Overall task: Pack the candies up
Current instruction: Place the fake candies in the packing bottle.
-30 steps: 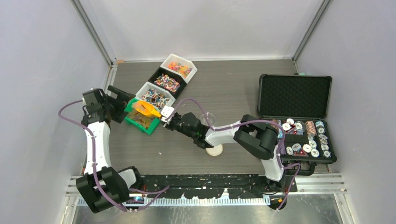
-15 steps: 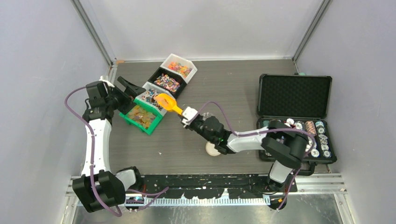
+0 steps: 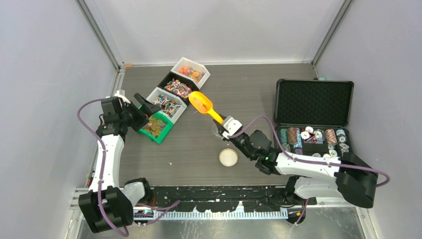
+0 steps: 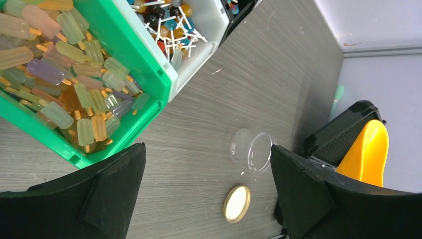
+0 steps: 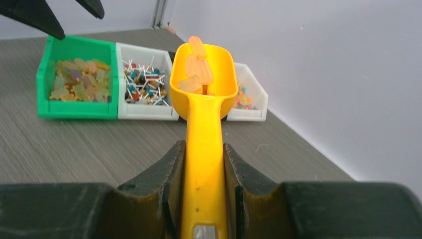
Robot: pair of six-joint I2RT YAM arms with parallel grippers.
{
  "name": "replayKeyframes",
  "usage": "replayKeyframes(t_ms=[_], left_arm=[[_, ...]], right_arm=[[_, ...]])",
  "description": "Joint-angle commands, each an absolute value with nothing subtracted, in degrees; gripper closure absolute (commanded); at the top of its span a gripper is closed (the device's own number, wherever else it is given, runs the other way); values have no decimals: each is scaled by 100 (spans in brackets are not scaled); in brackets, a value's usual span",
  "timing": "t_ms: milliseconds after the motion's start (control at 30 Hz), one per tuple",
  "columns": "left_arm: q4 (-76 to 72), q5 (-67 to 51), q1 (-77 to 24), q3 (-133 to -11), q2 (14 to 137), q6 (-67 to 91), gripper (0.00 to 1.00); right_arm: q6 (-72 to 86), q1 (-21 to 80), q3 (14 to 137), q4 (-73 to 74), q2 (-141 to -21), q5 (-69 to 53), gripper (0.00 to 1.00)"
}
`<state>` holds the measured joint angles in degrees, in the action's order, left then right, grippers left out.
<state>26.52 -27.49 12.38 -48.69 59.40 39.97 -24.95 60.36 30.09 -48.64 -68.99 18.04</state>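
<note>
My right gripper is shut on the handle of the orange scoop, whose bowl is raised above the table. Several orange-yellow candies lie heaped in that bowl. More of these candies fill the green bin. A clear jar stands right under the scoop's handle, partly hidden by my right wrist, with its gold-rimmed lid lying nearby. At the green bin's left side, my left gripper is open and holds nothing.
Behind the green bin stand a white bin of lollipop sweets, a black bin and another white bin. An open black case of poker chips sits at the right. The cell's walls close in the left and back.
The right arm has lifted the loaded scoop out of the green bin and carried it right, over the jar. The left gripper has shifted slightly right along the bin, still open.
</note>
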Motion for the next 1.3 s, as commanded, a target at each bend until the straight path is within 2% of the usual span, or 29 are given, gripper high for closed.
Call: replayKeyframes(t_ms=[0, 567, 1267], left_arm=[[2515, -2719, 1209, -4766, 5756, 3602, 3], [2747, -2811, 925, -4219, 4901, 3378, 5], [2624, -2795, 729, -4217, 5054, 3379, 5]], right_arm=[[-2380, 6032, 2796, -4128, -6122, 1918, 100], [-2108, 6035, 2704, -706, -3919, 2226, 100], [-1212, 6133, 2871, 855, -3702, 2316, 99]])
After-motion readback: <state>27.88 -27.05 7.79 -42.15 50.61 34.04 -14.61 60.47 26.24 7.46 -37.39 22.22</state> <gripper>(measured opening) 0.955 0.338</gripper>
